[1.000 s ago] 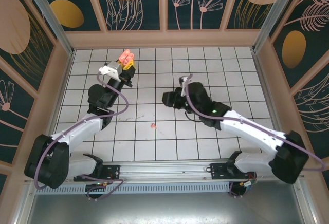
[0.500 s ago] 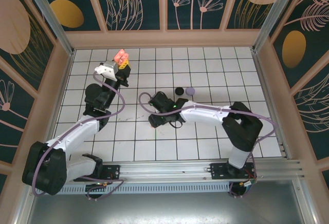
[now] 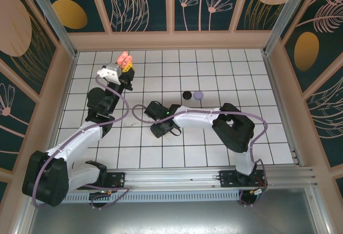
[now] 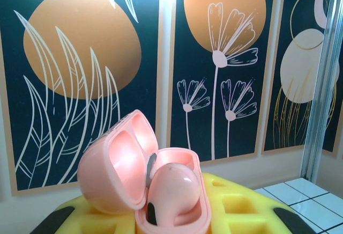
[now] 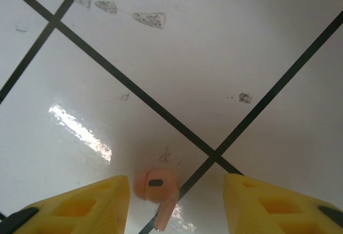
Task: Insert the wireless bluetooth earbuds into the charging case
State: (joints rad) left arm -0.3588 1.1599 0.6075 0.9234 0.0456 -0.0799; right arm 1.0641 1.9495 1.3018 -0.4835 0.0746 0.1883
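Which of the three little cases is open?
The pink case, gripped by the left gripper with its lid up; the black case and lavender case lie on the tiles, apparently closed.

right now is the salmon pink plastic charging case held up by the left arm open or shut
Open: the pink charging case has its lid hinged back, and a salmon earbud sits in its base.

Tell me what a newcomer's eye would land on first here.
The open salmon-pink charging case, held up by the left gripper over the far-left part of the table, against the flowered wall. Then the salmon earbud lying on that table between the right gripper's open jaws, untouched.
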